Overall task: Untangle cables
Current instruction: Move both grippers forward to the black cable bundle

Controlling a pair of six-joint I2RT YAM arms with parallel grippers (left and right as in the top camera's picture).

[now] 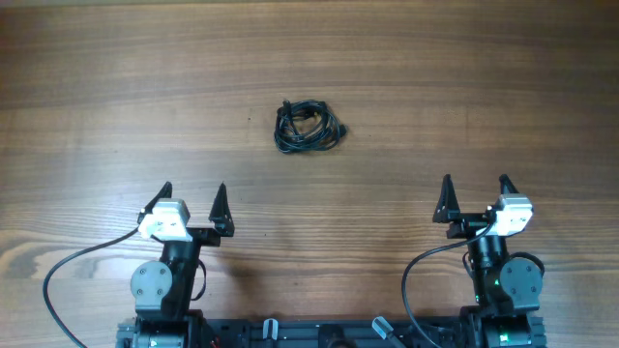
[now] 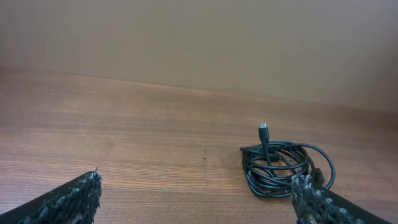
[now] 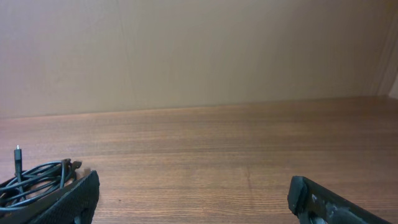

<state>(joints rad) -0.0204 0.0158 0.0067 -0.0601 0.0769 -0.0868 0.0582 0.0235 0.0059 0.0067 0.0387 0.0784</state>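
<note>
The cables (image 1: 308, 126) lie as a small knotted black bundle on the wooden table, at its middle and toward the far side. In the left wrist view the bundle (image 2: 283, 167) sits ahead to the right, one plug end sticking up. In the right wrist view it (image 3: 37, 180) shows at the far left. My left gripper (image 1: 193, 200) is open and empty near the front left, well short of the bundle. My right gripper (image 1: 475, 194) is open and empty near the front right. Both sets of fingers show wide apart in their wrist views, the left gripper (image 2: 198, 190) and the right gripper (image 3: 193, 190).
The wooden table (image 1: 484, 87) spreads in all directions round the bundle. Thick black wires (image 1: 68, 266) run from the arm bases at the front edge. A plain beige wall (image 3: 199, 50) stands behind the table's far edge.
</note>
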